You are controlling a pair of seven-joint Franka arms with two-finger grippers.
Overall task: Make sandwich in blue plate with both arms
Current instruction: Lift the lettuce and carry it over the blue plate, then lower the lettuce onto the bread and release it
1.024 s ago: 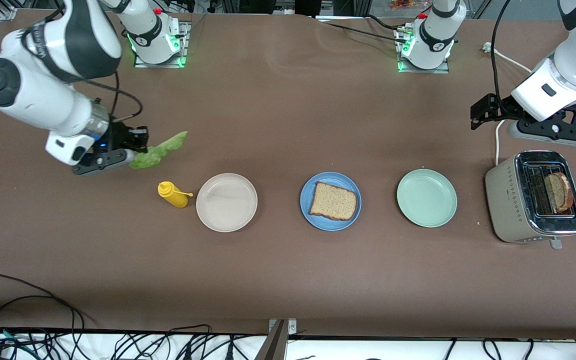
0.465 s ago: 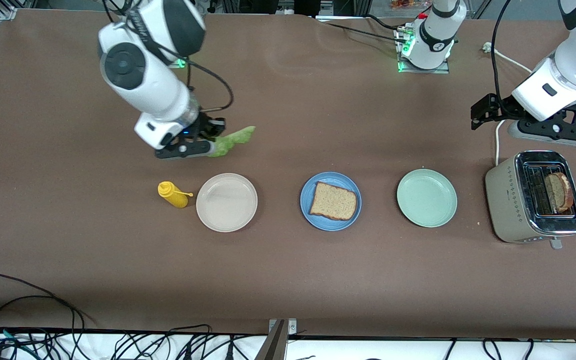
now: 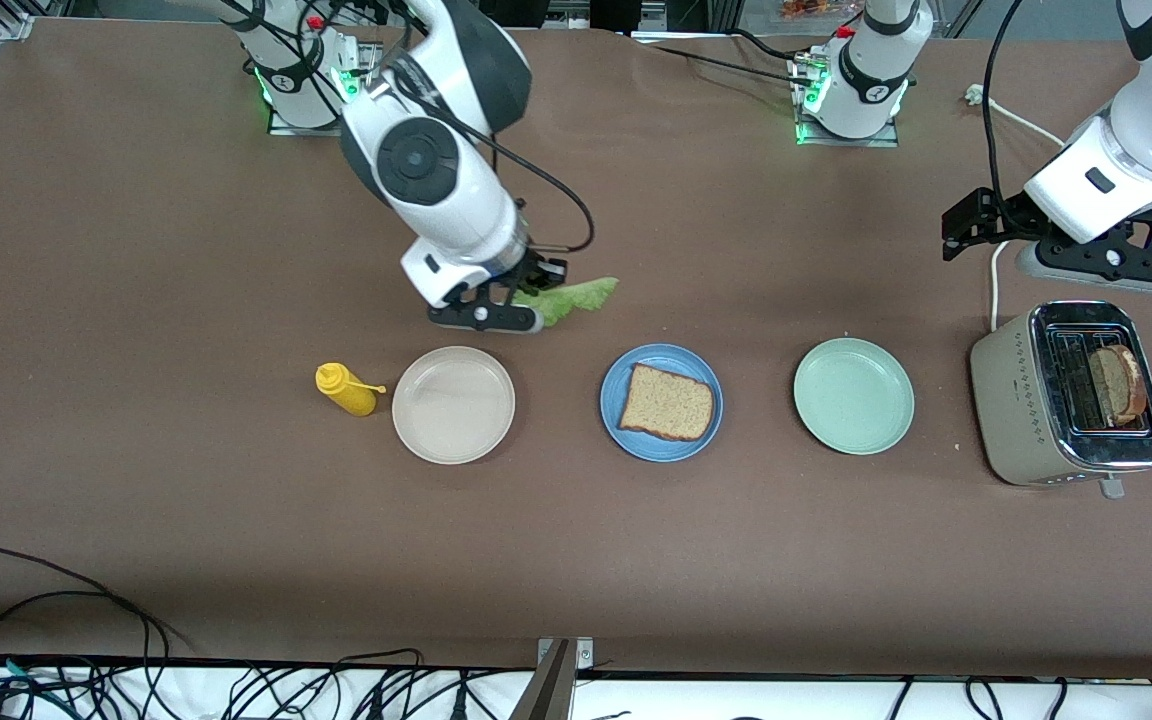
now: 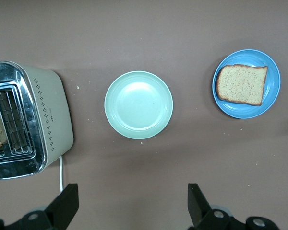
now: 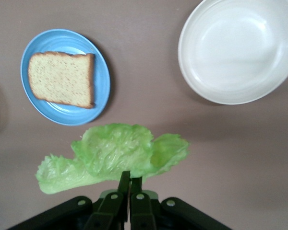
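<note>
Pinching lettuce [image 3: 576, 297] by one edge, right gripper [image 3: 521, 305] hangs over table near blue plate [image 3: 616, 385] holding bread [image 3: 667, 402]; we fear it slips. Left gripper [image 4: 129, 208] open, waiting above toaster [image 3: 1056, 400].

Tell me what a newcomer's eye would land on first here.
First, the green lettuce leaf pinched in the right tool, up over the table between the cream-white plate and the blue plate. Next, the bread slice on that blue plate. The left tool waits open above the toaster.
</note>
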